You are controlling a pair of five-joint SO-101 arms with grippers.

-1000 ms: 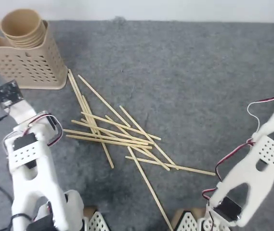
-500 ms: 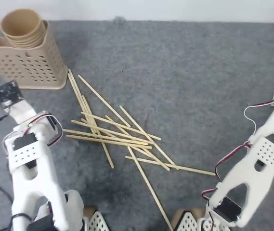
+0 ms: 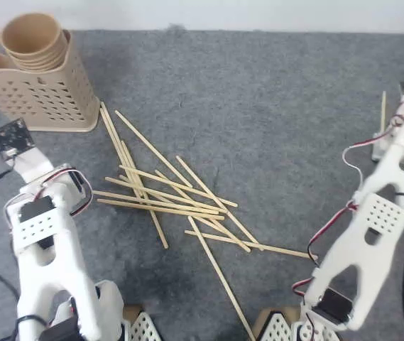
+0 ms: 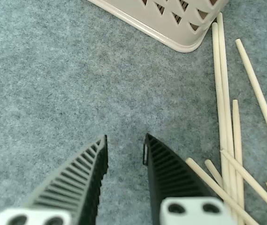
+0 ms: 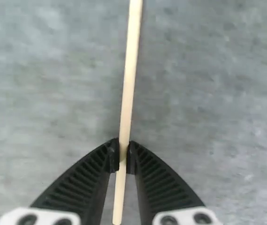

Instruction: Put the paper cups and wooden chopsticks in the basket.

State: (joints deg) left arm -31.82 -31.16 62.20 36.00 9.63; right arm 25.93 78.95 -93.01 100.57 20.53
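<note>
Wooden chopsticks (image 3: 173,199) lie scattered mid-worktop (image 3: 273,106), the paper cups (image 3: 35,39) sit stacked in the far-left basket (image 3: 45,99), the right end effector (image 5: 122,157) pinches one chopstick (image 5: 129,70) at far right, and the left end effector (image 4: 125,150) is narrowly parted, holding nothing, near the basket.

White perforated arms (image 3: 38,234), red-white-black cables (image 3: 86,193), black ribbed end effector fingers (image 4: 168,174).

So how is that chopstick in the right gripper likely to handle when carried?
The chopstick looks straight and thin, so probably stiff and light. The right gripper's fingers pinch it near one end, so it may pivot or slip.
</note>
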